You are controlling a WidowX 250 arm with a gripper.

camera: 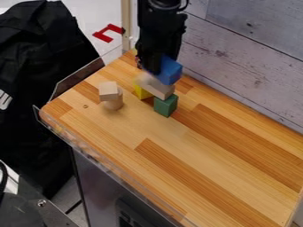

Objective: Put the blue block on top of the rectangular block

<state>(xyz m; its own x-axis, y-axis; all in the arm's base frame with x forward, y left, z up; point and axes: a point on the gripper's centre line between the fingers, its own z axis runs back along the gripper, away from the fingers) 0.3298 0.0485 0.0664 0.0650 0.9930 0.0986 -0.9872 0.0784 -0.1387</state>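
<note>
Near your bench's point(216, 153) left corner, a pale block point(109, 91) sits on a wooden cylinder point(114, 103). Right of them, toward the back edge by the wall, a yellow block point(141, 92) and a green block point(165, 105) carry the pale rectangular block point(155, 85). Your gripper point(158, 70) grips the blue block point(170, 72), tilted, at the rectangular block's top; you cannot tell whether they touch.

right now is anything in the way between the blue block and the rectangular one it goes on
Nothing visible is in the way. The blue block is at the gripper, right by the top of the rectangular block; whether they touch, I can't tell.
</note>
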